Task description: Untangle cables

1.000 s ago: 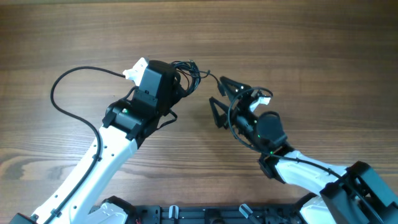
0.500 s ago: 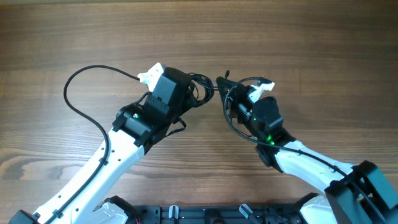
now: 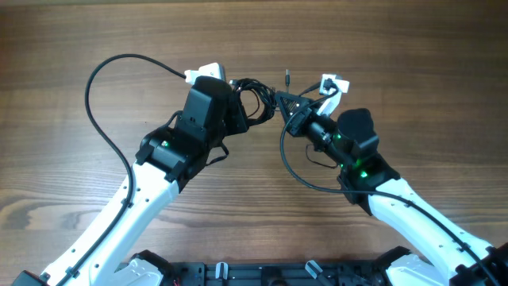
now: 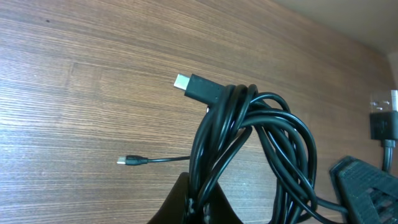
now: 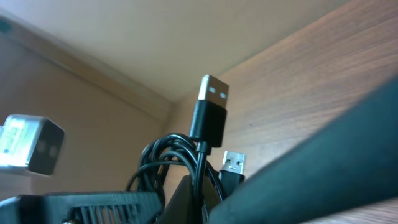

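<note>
Left gripper (image 3: 240, 111): pressed together, pinching the cables (image 3: 255, 97) at the near edge of the bunch. From the left wrist camera, several glossy black strands caught right at the fingertips (image 4: 183, 202). Just beyond them, a knotted bundle of overlapping loops, held over the tabletop (image 4: 74, 93). At the far upper edge of that bundle, a flat plug (image 4: 196, 88), pointing up and away to the left. Off to the left of the gripper, a thin lead ending in a small plug tip (image 4: 130, 160), stretched out low over the wood grain; hard to tell whether touching it.

Right gripper (image 3: 284, 105): closed as well, nipping a strand on the opposite side of the same bunch. Faces the left gripper head-on, just beside it, with only the knot between the two. From the right wrist camera, a black USB plug (image 5: 210, 102) standing upright just above the jaws, its cord dropping straight down into them. Close beside it, lower and to the right, a second USB plug (image 5: 231, 165) with its metal mouth showing. Behind both, more dark loops of the same tangle.
</note>
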Controlling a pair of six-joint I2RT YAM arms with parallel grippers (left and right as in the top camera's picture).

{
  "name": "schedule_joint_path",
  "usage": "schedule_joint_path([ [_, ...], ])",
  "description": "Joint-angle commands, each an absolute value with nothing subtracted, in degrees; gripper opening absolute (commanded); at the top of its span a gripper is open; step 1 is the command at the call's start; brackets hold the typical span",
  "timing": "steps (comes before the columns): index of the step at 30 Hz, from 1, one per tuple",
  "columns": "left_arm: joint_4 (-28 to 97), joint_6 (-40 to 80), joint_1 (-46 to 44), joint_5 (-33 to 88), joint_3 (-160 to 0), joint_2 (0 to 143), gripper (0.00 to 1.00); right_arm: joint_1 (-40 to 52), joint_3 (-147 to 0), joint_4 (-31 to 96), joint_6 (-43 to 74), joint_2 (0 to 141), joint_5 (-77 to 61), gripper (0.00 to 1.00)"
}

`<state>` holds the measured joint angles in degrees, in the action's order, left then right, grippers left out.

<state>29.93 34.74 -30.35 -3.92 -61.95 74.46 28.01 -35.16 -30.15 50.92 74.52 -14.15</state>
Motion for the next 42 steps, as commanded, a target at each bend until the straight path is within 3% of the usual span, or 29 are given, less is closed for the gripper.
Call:
schedule_joint_path([
  [1,29.8,33.4,-30.2,-1.0,-62.1,75.5,0.04,28.1,-39.2,-28.1,41.4,73.5,-16.3,0.05],
  [6,29.4,36.6,-30.1,-1.1,-62.1,79.2,0.04,28.1,-42.5,-24.8,34.5,73.5,-13.0,0.05],
  [12,24.9,42.5,-30.1,-0.6,-62.1,79.5,0.04,32.1,-42.5,-20.1,34.5,73.7,-14.5,0.05],
  [15,23.7,42.4,-30.1,5.1,-62.1,79.5,0.04,33.8,-42.5,-15.8,34.7,74.9,-12.1,0.04],
  [19,23.8,34.4,-30.1,12.5,-62.1,79.5,0.04,33.7,-42.5,-15.8,34.7,75.6,-5.5,0.04],
  [23,29.3,30.0,-29.7,6.1,-62.1,79.5,0.04,30.0,-42.5,-15.8,34.7,72.1,3.2,0.05],
  [30,27.0,30.0,-29.7,4.4,-62.1,79.5,0.04,28.5,-42.5,-12.8,34.5,71.8,-12.0,0.06],
  [31,26.8,30.0,-29.7,4.4,-62.1,79.5,0.04,28.5,-42.5,-12.8,34.5,71.8,-12.1,0.16],
  [34,24.7,30.0,-29.7,4.4,-62.1,79.5,0.04,28.5,-42.5,-12.3,34.5,71.8,-15.6,0.25],
  [39,23.5,29.9,-29.7,4.4,-62.1,79.5,0.04,31.6,-42.5,-12.1,34.6,71.8,-16.1,0.20],
  [41,23.3,27.9,-29.7,4.4,-62.1,79.5,0.04,31.7,-42.5,-9.5,34.7,71.8,-10.6,0.36],
  [42,23.1,25.5,-29.7,4.4,-62.1,79.5,0.04,31.7,-42.5,-7.6,35.2,71.8,-6.3,0.50],
])
